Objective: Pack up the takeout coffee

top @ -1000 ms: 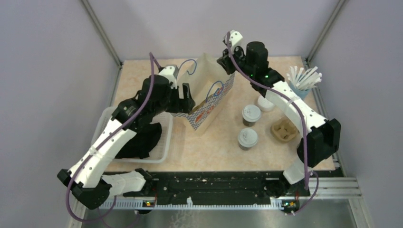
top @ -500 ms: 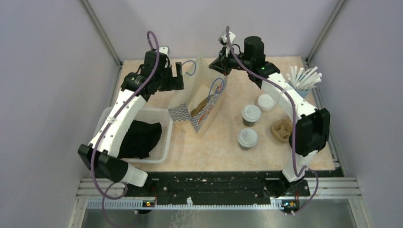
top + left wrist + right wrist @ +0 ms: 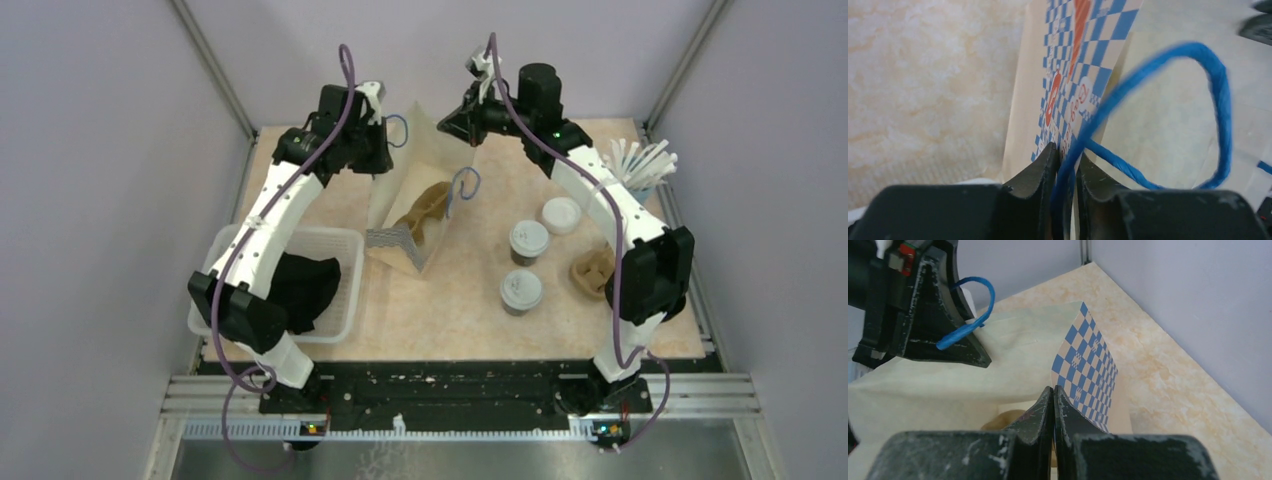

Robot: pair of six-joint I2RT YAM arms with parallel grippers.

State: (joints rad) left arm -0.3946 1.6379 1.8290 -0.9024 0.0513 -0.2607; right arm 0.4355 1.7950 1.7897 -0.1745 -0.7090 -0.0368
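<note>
The two takeout coffee cups [image 3: 529,240] [image 3: 521,290], dark with pale lids, stand on the table right of the paper bag [image 3: 405,240]. The bag has a blue-checked print and stands with its mouth spread. My left gripper [image 3: 387,150] [image 3: 1068,150] is shut on the bag's left rim together with its blue cord handle [image 3: 1218,100]. On the opposite rim my right gripper [image 3: 467,128] [image 3: 1054,389] is shut on the paper. A brown moulded piece [image 3: 425,205] lies inside the bag. The right wrist view shows the left fingers [image 3: 943,325] across the opening.
A loose white lid [image 3: 561,214] and a brown cardboard holder [image 3: 595,272] sit by the cups. At the back right a blue cup holds white sticks [image 3: 640,163]. A clear bin [image 3: 345,300] with black cloth stands at the left. Walls enclose the table.
My left gripper moved to the bag's left rim and shut on it and the handle. The right gripper rose with its rim, and the bag's mouth spread wider.
</note>
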